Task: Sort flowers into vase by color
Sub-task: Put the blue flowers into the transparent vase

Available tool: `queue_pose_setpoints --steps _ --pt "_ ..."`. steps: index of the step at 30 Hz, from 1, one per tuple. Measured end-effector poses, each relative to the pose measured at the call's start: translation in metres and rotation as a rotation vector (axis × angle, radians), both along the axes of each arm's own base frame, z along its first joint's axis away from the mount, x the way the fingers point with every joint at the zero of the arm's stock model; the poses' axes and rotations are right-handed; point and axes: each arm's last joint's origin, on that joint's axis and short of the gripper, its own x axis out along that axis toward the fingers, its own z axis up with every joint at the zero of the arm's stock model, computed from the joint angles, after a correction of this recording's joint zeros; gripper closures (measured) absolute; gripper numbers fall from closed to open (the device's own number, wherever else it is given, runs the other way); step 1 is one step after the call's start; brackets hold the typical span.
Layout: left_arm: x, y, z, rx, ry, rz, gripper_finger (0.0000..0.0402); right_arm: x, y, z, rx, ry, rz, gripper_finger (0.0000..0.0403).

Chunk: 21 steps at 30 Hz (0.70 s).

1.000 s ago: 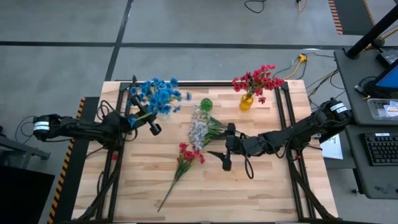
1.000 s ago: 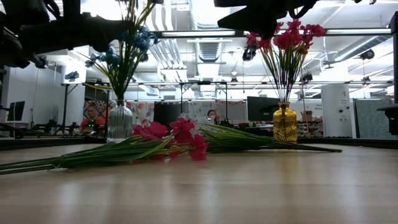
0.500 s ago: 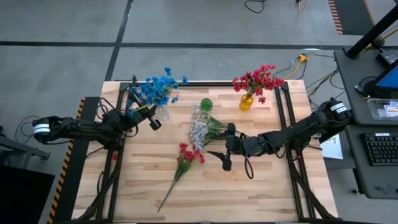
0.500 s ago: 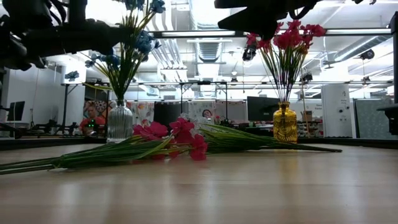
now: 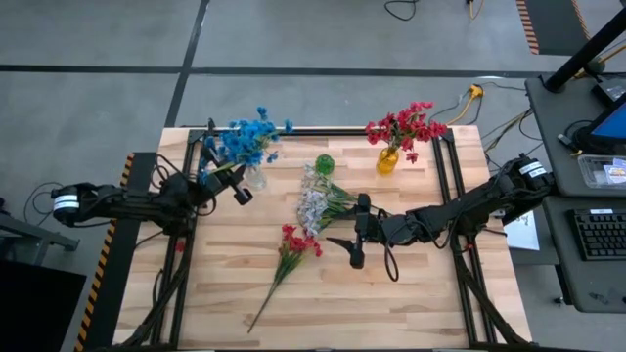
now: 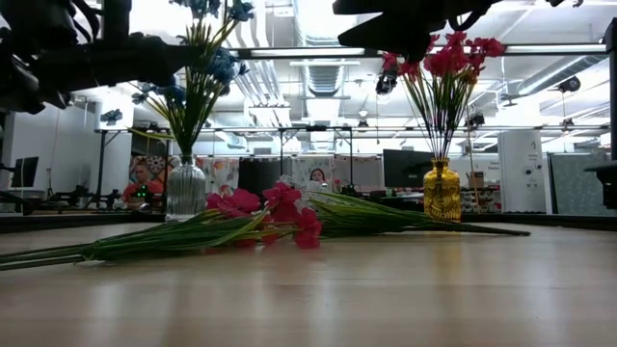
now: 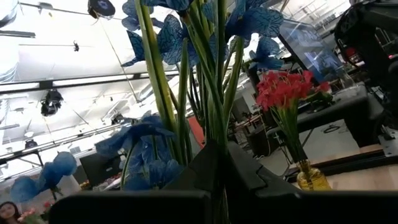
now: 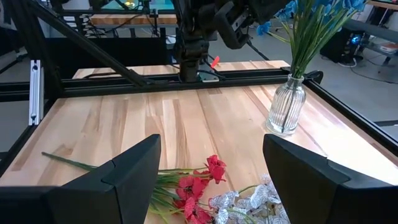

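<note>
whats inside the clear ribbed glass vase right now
The blue flowers stand in the clear glass vase, green stems bunched at its neck, with the left gripper shut on the stems above it. The ribbed glass hides how deep the stem ends reach.

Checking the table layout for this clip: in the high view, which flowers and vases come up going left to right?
Blue flowers in the clear ribbed glass vase → loose red spray lying on the table → small green vase → red flowers in the yellow vase.

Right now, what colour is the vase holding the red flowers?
Yellow vase, amber-tinted; the low view shows it best.
</note>
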Motion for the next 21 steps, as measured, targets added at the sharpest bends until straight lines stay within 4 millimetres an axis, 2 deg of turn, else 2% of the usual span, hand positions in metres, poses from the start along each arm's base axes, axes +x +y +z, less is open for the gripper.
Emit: queue_pose_setpoints --steps 8,21 --pt "-0.011 -0.003 -0.007 0.001 -0.07 -0.001 0.0401 0.0 0.0 0.0 -0.001 0.0 0.0 0.0126" --pt "-0.008 0.001 -0.005 -0.04 -0.107 0.009 0.0401 0.001 -0.004 0.0 0.002 -0.002 -0.014 0.0126"
